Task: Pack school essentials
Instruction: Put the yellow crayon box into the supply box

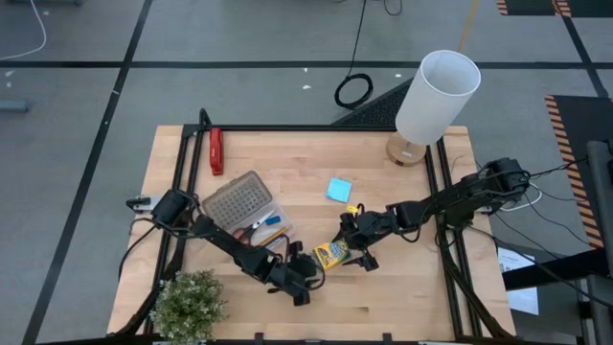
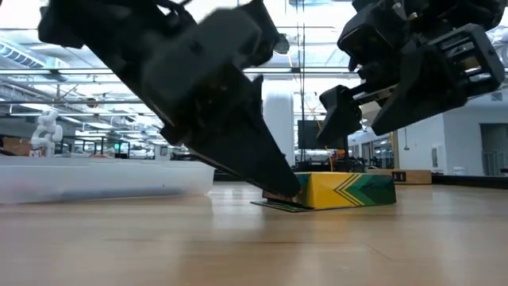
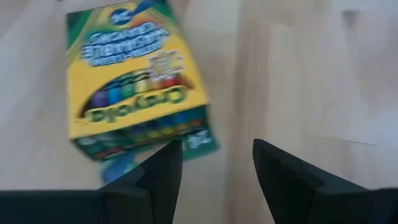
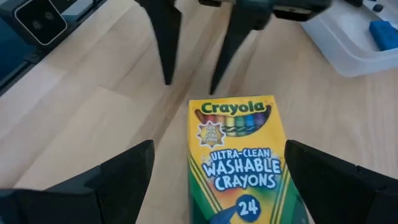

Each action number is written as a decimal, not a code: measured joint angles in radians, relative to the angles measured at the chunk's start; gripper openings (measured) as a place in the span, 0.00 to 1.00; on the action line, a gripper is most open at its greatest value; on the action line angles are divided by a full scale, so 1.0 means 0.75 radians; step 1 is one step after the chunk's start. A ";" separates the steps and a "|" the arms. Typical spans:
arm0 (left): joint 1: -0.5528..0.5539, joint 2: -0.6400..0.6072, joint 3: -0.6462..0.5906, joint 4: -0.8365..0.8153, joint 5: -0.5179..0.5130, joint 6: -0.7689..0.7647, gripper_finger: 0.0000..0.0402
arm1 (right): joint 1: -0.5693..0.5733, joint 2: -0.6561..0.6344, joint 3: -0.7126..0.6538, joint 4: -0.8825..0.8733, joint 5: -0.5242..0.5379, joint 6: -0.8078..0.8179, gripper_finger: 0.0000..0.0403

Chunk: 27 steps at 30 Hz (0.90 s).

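Inside clear plastic case (image 1: 251, 213): blue pen (image 1: 267, 223).

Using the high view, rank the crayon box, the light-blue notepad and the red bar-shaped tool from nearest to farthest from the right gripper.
From the right gripper:
1. Crayon box, right beside it, toward the left arm.
2. Light-blue notepad, mid-table, toward the far edge.
3. Red bar-shaped tool, far-left corner.

A red bar-shaped tool (image 1: 216, 150) is laid near the far left edge of the wooden surface (image 1: 287, 163), a white lamp (image 1: 433, 103) is stood on a round wooden base at the far right corner, and a small potted plant (image 1: 190, 305) is placed at the near left corner.
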 joint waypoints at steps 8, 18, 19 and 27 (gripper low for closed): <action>0.007 0.000 0.000 -0.082 -0.018 -0.019 0.50 | -0.024 0.009 0.001 -0.002 -0.028 0.040 0.88; 0.006 0.000 0.000 -0.091 -0.030 -0.019 0.50 | -0.017 0.029 0.001 0.034 -0.027 0.066 0.88; 0.006 0.000 0.000 -0.091 -0.030 -0.019 0.50 | -0.020 0.030 0.001 0.029 -0.026 0.065 0.88; 0.006 0.001 0.000 -0.093 -0.030 -0.013 0.50 | -0.036 0.110 0.001 0.071 0.008 0.024 0.88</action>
